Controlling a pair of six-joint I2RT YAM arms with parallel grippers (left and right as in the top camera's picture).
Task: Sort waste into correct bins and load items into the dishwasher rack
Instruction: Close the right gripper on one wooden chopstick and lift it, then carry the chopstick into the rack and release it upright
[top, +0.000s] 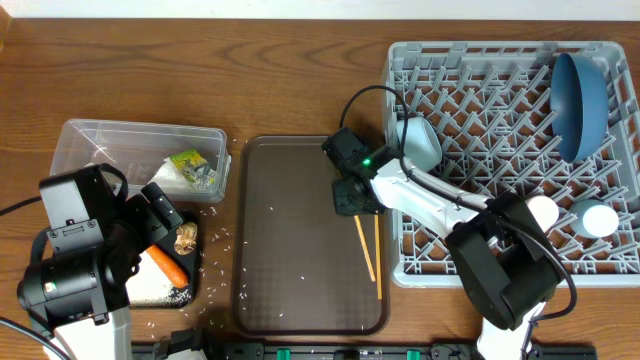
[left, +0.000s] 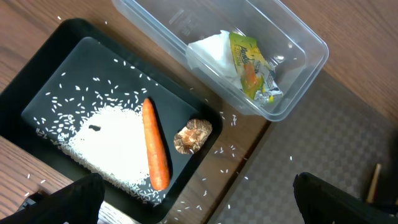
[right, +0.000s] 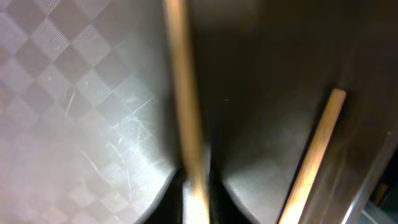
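My right gripper (top: 352, 196) is down on the dark brown serving tray (top: 290, 240), shut on the upper end of one wooden chopstick (right: 185, 112). The second chopstick (right: 316, 155) lies loose beside it, at the tray's right rim (top: 377, 255). The left gripper (left: 199, 208) hangs open and empty above the near corner of the black tray bin (left: 37, 93). That bin holds an orange carrot (left: 155, 149), a brown food lump (left: 193, 135) and white rice (left: 106, 137). A yellow-green wrapper (left: 252, 65) and white paper (left: 208, 50) lie in the clear tub (left: 305, 37).
The grey dishwasher rack (top: 500, 90) fills the right side, holding a blue plate (top: 580, 95) on edge, a white bowl (top: 420, 142) and two small pale cups (top: 601, 220). Loose rice grains (left: 233, 155) are scattered on the wood between black tray and serving tray.
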